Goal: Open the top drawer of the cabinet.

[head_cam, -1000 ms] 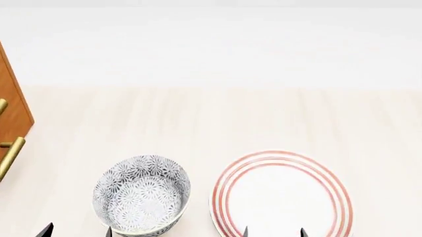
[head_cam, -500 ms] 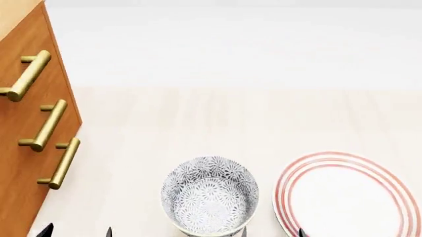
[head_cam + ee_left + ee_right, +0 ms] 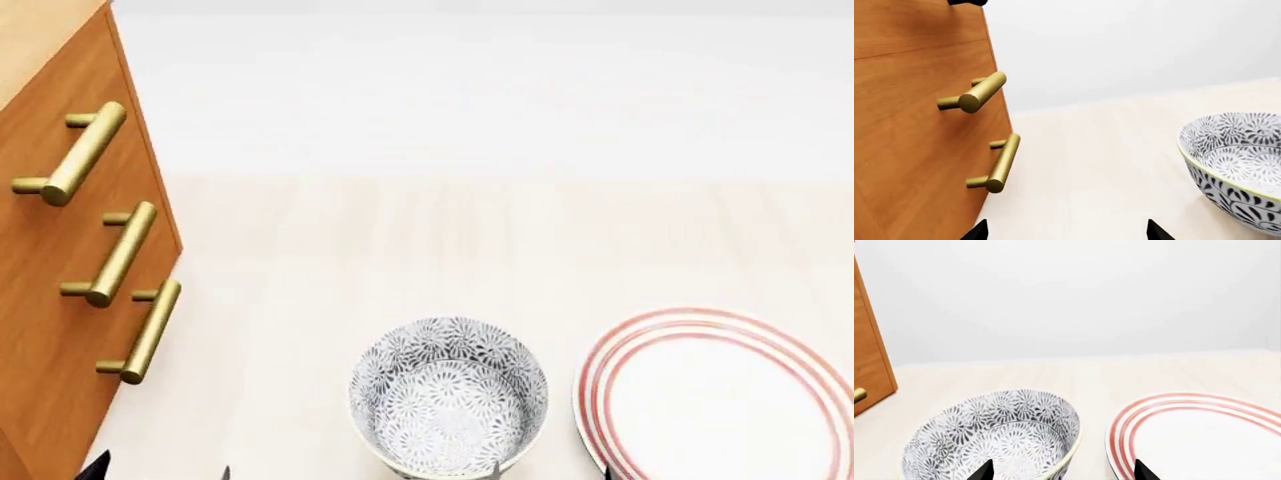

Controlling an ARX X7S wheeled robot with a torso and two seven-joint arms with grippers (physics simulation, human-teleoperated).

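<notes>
The cabinet (image 3: 54,300) is an orange-brown wooden chest at the left of the head view, with three stacked drawers. The top drawer (image 3: 34,110) is closed, and its brass bar handle (image 3: 74,155) sits above the two lower handles (image 3: 110,255). My left gripper (image 3: 158,472) is open and empty, low at the front, to the right of the cabinet's foot. In the left wrist view the left gripper (image 3: 1067,232) has the cabinet (image 3: 914,150) and two of its brass handles (image 3: 977,93) ahead. My right gripper (image 3: 553,472) is open and empty, also seen in its wrist view (image 3: 1063,472).
A patterned blue-grey bowl (image 3: 447,405) stands on the pale wooden table (image 3: 400,240) in front of my right gripper, and it also shows in both wrist views (image 3: 1237,165) (image 3: 994,435). A white plate with red rings (image 3: 721,400) lies to its right.
The head view has swung left. The cabinet has come into view with all three handles, and the bowl and plate have shifted right. The grippers stay open.
</notes>
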